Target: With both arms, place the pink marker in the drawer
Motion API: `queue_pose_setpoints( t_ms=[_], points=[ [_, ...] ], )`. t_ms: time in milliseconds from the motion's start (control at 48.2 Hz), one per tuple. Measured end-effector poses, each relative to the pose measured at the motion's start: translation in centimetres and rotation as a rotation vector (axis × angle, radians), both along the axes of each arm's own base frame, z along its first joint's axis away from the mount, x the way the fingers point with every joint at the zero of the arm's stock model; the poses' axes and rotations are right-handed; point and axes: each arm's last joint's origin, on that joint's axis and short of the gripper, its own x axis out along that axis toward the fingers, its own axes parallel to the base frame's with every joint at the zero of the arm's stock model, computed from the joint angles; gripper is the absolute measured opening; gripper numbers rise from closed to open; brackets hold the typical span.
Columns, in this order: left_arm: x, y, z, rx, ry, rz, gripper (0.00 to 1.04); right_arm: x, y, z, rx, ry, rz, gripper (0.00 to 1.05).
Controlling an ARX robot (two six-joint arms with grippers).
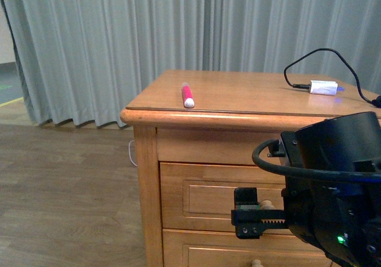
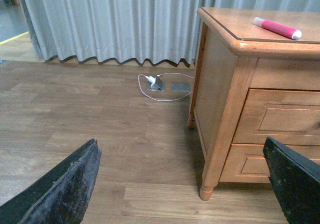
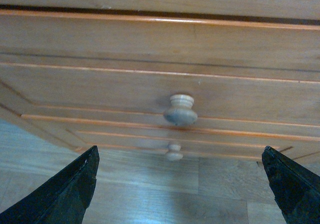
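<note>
The right gripper [image 3: 180,151] is spread wide before the closed drawer [image 3: 100,89], whose round knob [image 3: 180,110] is straight ahead of it, untouched. The left gripper [image 2: 180,143], equally wide and empty, hangs low over the floor [image 2: 100,124] beside the dresser [image 2: 220,99]. Farther back, the pink marker [image 1: 187,94] lies on the dresser top near its front edge, well apart from the white charger [image 1: 323,87].

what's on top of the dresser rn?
Pink marker near the dresser's front edge; white charger plug with black cable toward the right. The right arm covers the front-right edge.
</note>
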Motion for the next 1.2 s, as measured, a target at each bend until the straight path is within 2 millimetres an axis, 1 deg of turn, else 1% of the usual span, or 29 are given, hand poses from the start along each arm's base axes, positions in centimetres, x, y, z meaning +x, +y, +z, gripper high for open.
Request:
queue_pose_setpoints(
  t_ms=[104,187,436,768,1017,1203],
  points=[
    [0.0,0.0,0.0,0.0,0.0,0.0,0.99,1.6,0.3,-1.0,-0.004,-0.011,-0.026,0.96],
    [0.0,0.0,0.0,0.0,0.0,0.0,0.99,2.4,0.4,-1.5,-0.004,-0.007,-0.035,0.96],
    [0.0,0.0,0.0,0.0,0.0,0.0,0.99,3.6,0.7,-2.2,0.014,-0.011,-0.048,0.96],
    [0.0,0.0,0.0,0.0,0.0,0.0,0.99,4.5,1.0,-3.0,0.014,-0.018,-0.065,0.96],
    [0.0,0.0,0.0,0.0,0.0,0.0,0.99,4.5,1.0,-3.4,0.004,-0.002,-0.062,0.96],
    [0.0,0.0,0.0,0.0,0.0,0.0,0.99,4.7,0.6,-3.4,0.003,-0.005,-0.073,0.96]
  ],
)
